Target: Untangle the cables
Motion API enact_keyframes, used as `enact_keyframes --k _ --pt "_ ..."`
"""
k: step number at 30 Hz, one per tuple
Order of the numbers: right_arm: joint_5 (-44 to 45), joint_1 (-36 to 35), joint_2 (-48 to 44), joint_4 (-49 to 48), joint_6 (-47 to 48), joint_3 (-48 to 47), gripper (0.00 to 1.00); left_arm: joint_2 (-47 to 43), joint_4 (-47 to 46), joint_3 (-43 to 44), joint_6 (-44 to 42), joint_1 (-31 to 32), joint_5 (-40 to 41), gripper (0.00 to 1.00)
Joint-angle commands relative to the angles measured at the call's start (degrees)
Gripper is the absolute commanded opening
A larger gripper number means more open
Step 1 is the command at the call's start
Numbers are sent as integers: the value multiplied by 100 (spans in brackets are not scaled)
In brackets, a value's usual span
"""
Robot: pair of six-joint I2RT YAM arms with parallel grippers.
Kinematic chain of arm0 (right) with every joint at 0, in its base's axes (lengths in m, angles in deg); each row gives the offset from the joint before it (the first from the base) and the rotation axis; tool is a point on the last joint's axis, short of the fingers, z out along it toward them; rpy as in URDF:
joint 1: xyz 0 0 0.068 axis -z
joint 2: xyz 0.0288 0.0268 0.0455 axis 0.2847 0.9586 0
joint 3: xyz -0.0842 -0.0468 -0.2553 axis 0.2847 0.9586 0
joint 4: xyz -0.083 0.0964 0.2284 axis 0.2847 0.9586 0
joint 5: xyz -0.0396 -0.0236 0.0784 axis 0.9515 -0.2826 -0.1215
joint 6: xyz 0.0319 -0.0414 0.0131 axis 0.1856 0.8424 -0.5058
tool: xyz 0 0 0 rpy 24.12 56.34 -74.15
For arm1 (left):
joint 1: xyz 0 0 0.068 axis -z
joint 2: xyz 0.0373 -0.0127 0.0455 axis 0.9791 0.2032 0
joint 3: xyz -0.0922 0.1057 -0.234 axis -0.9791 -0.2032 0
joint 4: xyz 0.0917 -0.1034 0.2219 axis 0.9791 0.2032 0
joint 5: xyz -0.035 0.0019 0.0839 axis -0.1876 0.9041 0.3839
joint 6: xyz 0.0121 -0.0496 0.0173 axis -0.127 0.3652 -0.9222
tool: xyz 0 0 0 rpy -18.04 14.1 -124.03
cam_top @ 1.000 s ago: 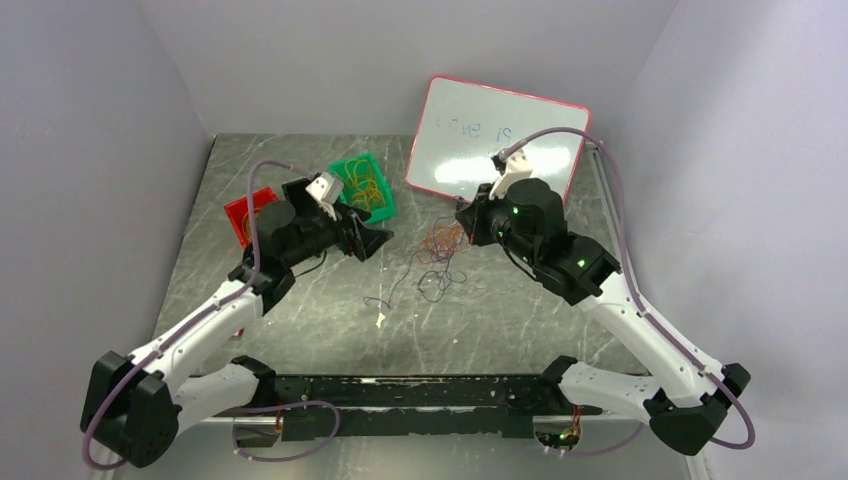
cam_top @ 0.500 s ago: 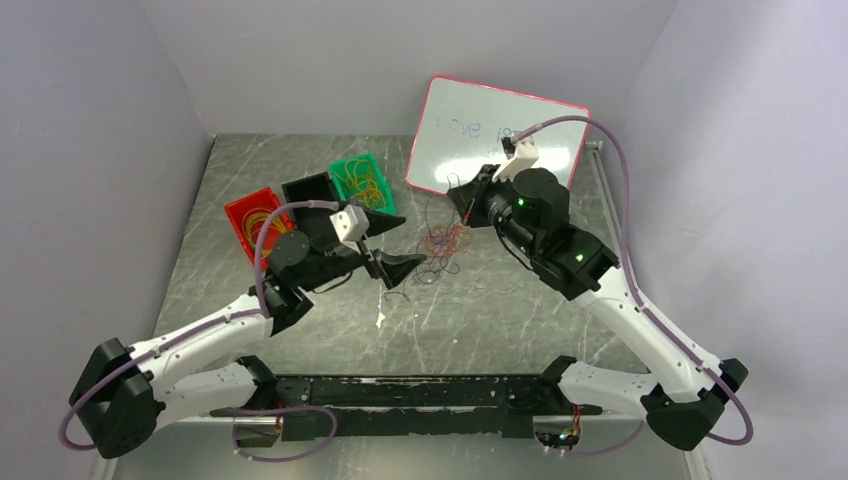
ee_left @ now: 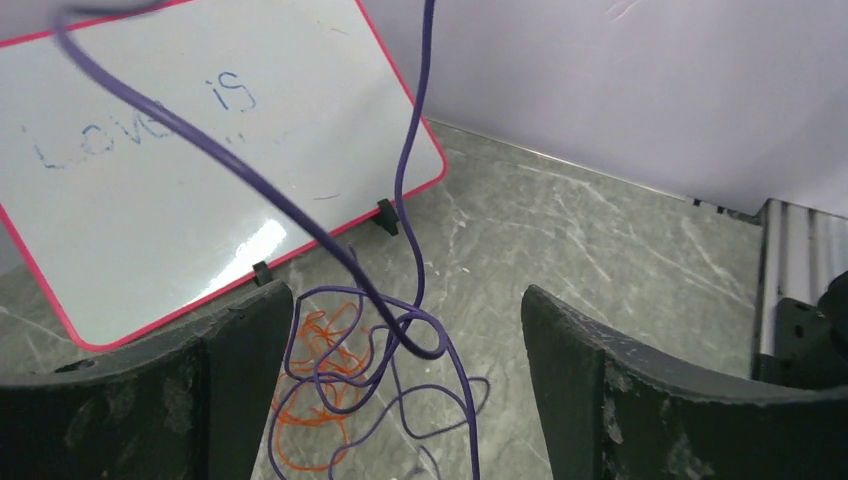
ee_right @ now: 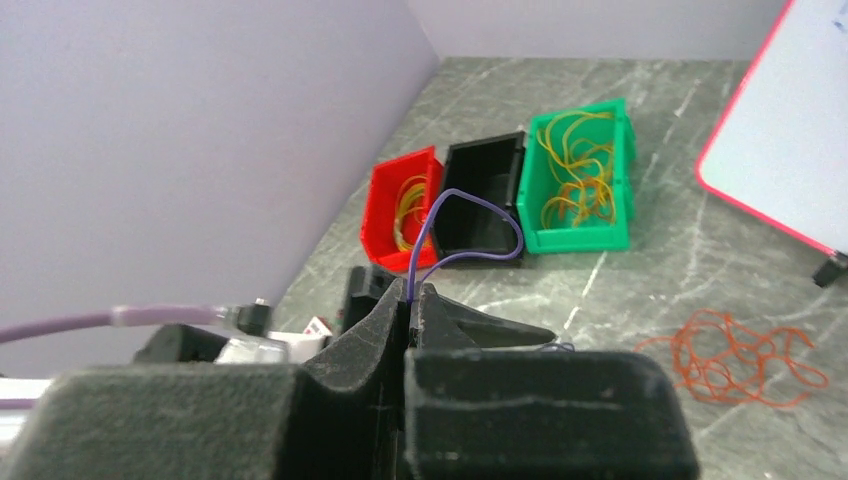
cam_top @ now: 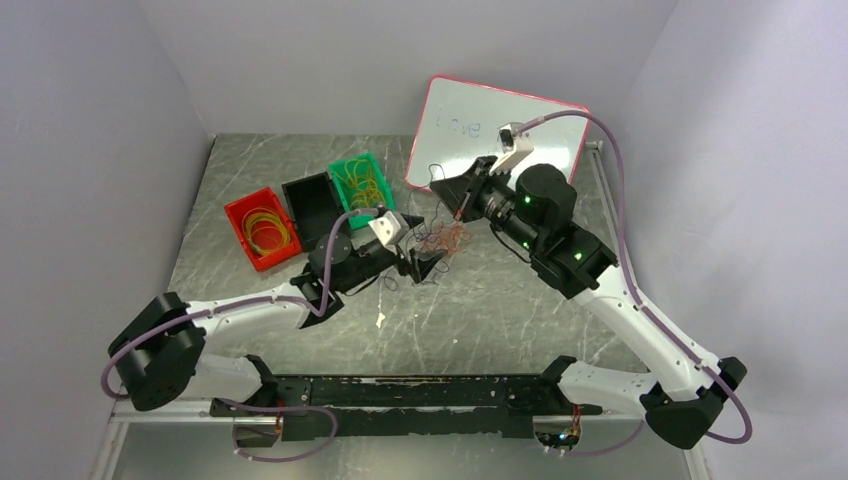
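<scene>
The cables lie as a small orange and purple tangle mid-table, in front of the whiteboard. My right gripper hangs above the tangle's far side, shut on a thin purple cable that loops out of its tips. That purple cable runs down into loops over the orange cable. My left gripper hovers well above the table at the tangle's near-left side, open. In the left wrist view the purple loops hang between its two fingers without touching either. The orange cable rests on the table.
A red bin, a black bin and a green bin stand in a row at the back left; the red and green ones hold yellow and orange strands. A pink-framed whiteboard leans against the back wall.
My left arm swung from the bins over to the tangle, opening wider. My right gripper rose toward the whiteboard, still shut on the purple cable, pulling it up.
</scene>
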State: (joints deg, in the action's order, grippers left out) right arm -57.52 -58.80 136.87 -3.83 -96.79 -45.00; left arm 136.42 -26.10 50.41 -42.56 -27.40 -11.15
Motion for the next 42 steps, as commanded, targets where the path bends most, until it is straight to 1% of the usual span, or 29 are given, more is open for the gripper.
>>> enact_keyframes --k 1,3,4,5,8,10,13,16,17,19,20,23,28,31,36,40,42 --pt "-435 8 -18 -456 47 -308 0 334 -554 267 -251 72 202 82" --pt "-461 16 1 -531 104 -408 0 475 -445 359 -323 80 76 64" --pt "-430 9 10 -570 162 -469 0 521 -378 384 -345 81 56 58" --pt "-360 11 23 -582 247 -579 0 545 -356 366 -306 81 61 54" --pt "-102 15 108 -484 560 -1030 0 521 -428 123 -219 83 30 50" --pt "-13 10 186 -479 761 -1332 0 495 -362 -10 -188 81 -10 45" --pt "48 13 298 -535 962 -1706 0 436 -135 -181 -159 90 -48 35" --pt "85 12 390 -635 1111 -1939 0 365 -39 -353 -55 90 -24 29" --pt "102 16 399 -677 1159 -2007 0 355 -19 -410 -10 90 -13 25" --pt "176 14 427 -702 1261 -2120 0 359 86 -460 66 90 9 12" --pt "231 16 440 -703 1321 -2174 0 375 154 -469 98 90 32 8" --pt "420 16 444 -687 1544 -2318 0 413 298 -525 212 101 107 7" --pt "1028 15 429 -674 2074 -2603 0 406 414 -722 425 99 270 7" --pt "1391 13 422 -728 2447 -2762 0 365 544 -850 594 99 378 9" --pt "1691 16 408 -888 2958 -2956 0 238 720 -1085 732 98 599 12" --pt "1849 13 411 -975 3260 -3108 0 184 904 -1156 780 98 802 8" --pt "1923 11 396 -1029 3379 -3143 0 227 1020 -1128 817 98 900 7"
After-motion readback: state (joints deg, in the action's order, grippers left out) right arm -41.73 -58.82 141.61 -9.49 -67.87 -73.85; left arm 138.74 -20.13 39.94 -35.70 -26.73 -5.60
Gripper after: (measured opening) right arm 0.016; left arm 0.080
